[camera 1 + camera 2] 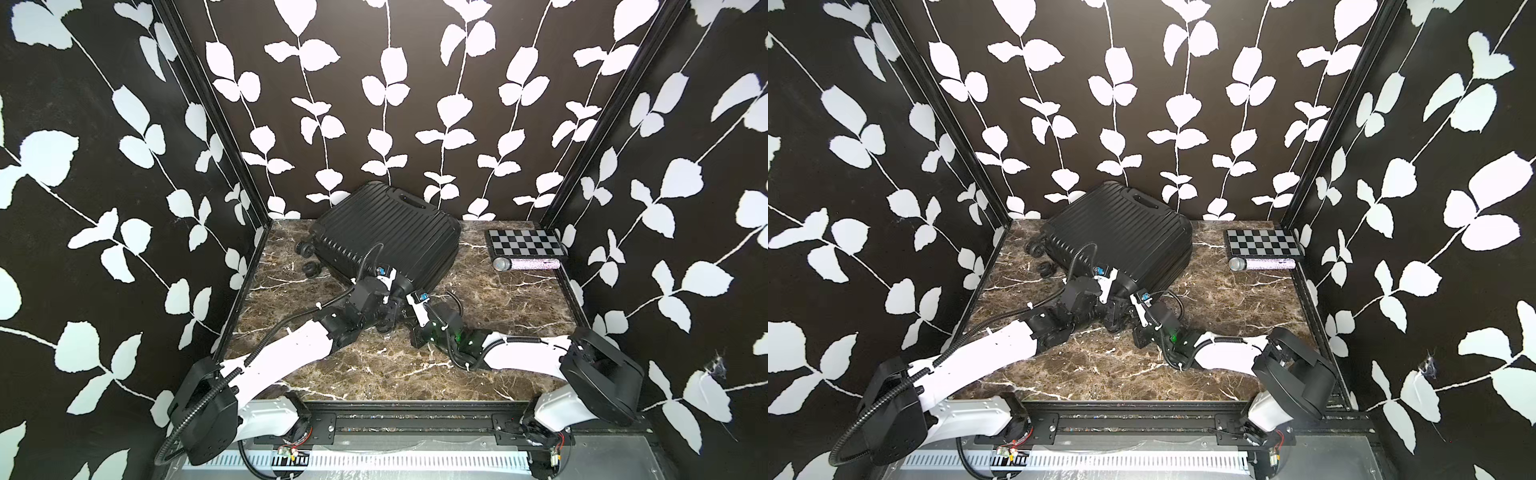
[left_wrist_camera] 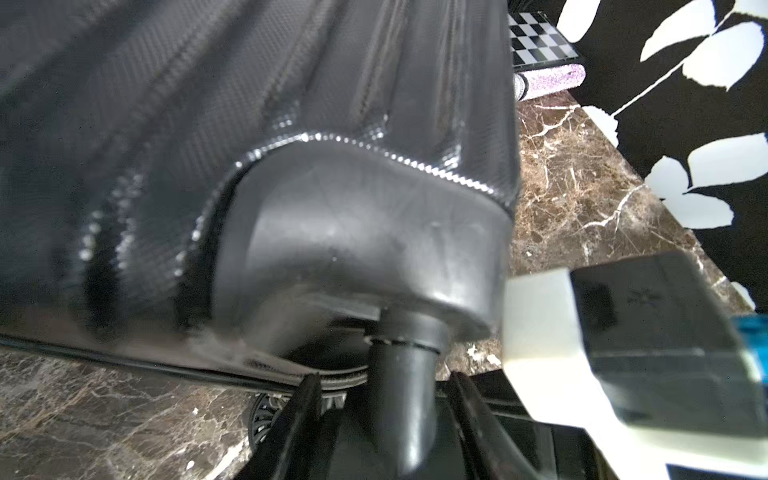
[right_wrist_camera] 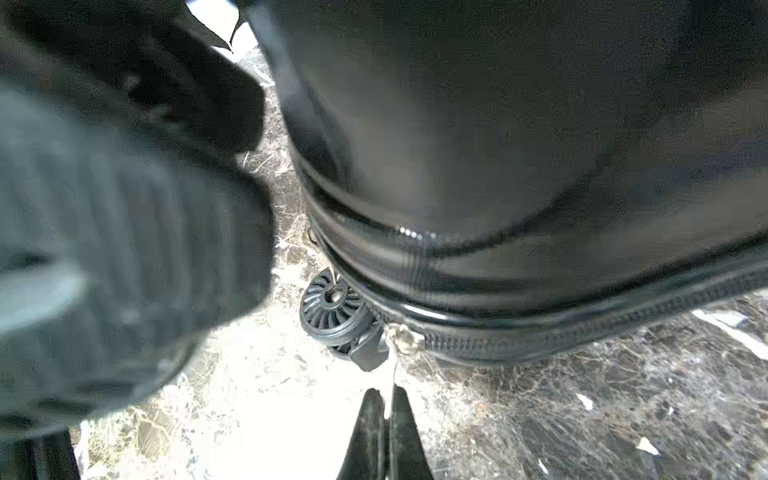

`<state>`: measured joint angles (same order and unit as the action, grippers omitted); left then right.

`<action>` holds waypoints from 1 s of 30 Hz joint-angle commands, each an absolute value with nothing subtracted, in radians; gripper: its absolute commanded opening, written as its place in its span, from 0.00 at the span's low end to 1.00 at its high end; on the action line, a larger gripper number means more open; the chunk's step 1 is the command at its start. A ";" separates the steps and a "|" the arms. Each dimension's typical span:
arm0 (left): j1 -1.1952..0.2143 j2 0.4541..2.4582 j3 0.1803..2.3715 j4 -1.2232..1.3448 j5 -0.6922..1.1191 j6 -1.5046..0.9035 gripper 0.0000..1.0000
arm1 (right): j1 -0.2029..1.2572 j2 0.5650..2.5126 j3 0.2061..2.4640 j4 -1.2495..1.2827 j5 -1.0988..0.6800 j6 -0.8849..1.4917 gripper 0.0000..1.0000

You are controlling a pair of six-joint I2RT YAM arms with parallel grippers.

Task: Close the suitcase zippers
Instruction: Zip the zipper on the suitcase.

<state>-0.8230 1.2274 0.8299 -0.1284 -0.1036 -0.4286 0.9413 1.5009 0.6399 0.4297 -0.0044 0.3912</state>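
Observation:
The black ribbed suitcase (image 1: 386, 232) lies flat and closed on the marble table (image 1: 498, 316), towards the back, and shows in both top views. Both arms meet at its near corner. My left gripper (image 2: 384, 395) is shut round the stem of a corner wheel (image 2: 401, 386). One finger (image 2: 309, 399) shows on each side of that stem. The zippers' track (image 3: 540, 336) runs along the rim seam to a pale slider (image 3: 405, 337) beside a spoked wheel (image 3: 330, 309). My right gripper (image 3: 386, 395) is shut on the thin pull hanging from that slider.
A checkerboard plate (image 1: 525, 243) and a glittery microphone (image 1: 525, 264) lie at the back right. Two more suitcase wheels (image 1: 307, 257) stick out on the left. Leaf-patterned walls close in the back and both sides. The left arm (image 3: 124, 228) sits close beside the right gripper.

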 commanded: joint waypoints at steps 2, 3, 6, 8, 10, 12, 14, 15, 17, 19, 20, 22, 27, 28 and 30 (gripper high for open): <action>-0.816 1.214 0.832 0.024 -0.256 -0.578 0.00 | 0.974 1.486 0.632 0.536 -0.047 0.416 0.00; -0.816 1.219 0.830 0.034 -0.257 -0.586 0.00 | 0.975 1.486 0.630 0.542 -0.046 0.420 0.00; -0.821 1.232 0.830 0.059 -0.260 -0.607 0.00 | 0.975 1.485 0.615 0.581 -0.045 0.442 0.00; -0.824 1.242 0.830 0.073 -0.263 -0.619 0.00 | 0.974 1.490 0.618 0.582 -0.047 0.451 0.00; -0.825 1.249 0.834 0.088 -0.263 -0.630 0.00 | 0.975 1.494 0.617 0.590 -0.048 0.461 0.00; -0.829 1.255 0.836 0.100 -0.267 -0.638 0.00 | 0.975 1.496 0.612 0.605 -0.051 0.469 0.00; -0.830 1.260 0.839 0.111 -0.271 -0.647 0.00 | 0.974 1.495 0.608 0.621 -0.051 0.478 0.00; -0.830 1.263 0.840 0.116 -0.273 -0.651 0.00 | 0.975 1.496 0.606 0.628 -0.050 0.481 0.00; -0.833 1.267 0.842 0.125 -0.277 -0.658 0.00 | 0.975 1.496 0.604 0.643 -0.051 0.494 0.00; -0.837 1.272 0.846 0.135 -0.282 -0.661 0.00 | 0.975 1.497 0.601 0.664 -0.053 0.508 0.00; -0.839 1.275 0.848 0.138 -0.284 -0.665 0.00 | 0.974 1.499 0.599 0.665 -0.053 0.516 0.00; -0.842 1.280 0.852 0.144 -0.287 -0.670 0.00 | 0.975 1.503 0.597 0.708 -0.058 0.531 0.00; -0.850 1.297 0.854 0.167 -0.285 -0.684 0.00 | 0.975 1.521 0.596 0.746 -0.062 0.566 0.00; -0.853 1.300 0.854 0.172 -0.287 -0.686 0.00 | 0.974 1.523 0.595 0.754 -0.059 0.574 0.00; -0.854 1.308 0.858 0.178 -0.286 -0.687 0.00 | 0.975 1.526 0.593 0.769 -0.047 0.590 0.00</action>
<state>-0.8692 1.3064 0.8219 0.0399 -0.1566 -0.6029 0.9424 1.5330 0.5900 0.6086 0.0288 0.5594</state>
